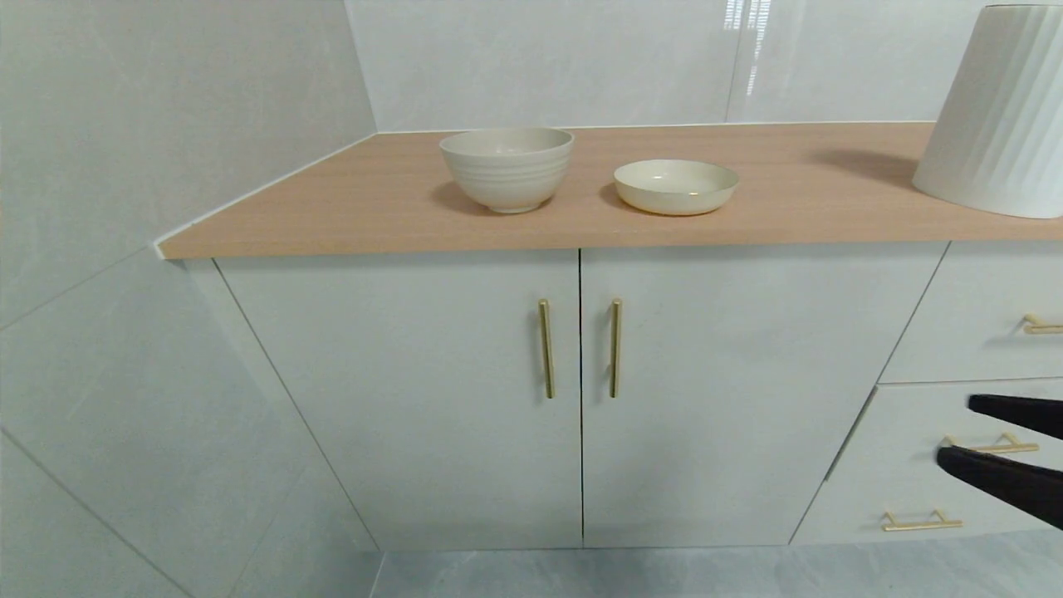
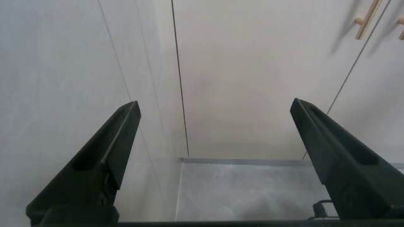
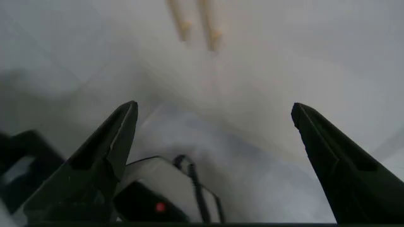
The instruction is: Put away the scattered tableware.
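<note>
Bowl (image 1: 507, 169) and dish (image 1: 676, 186) sit on countertop (image 1: 374, 208); left gripper (image 2: 214, 106) and right gripper (image 3: 213, 110) spread wide.

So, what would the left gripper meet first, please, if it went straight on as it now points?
Most likely the left gripper meets the left cabinet door, low down; depth is unclear.

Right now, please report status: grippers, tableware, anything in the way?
Open, empty: left gripper, right gripper. On the countertop, apart: bowl, shallow dish. In the way: cabinet doors, shut.
</note>
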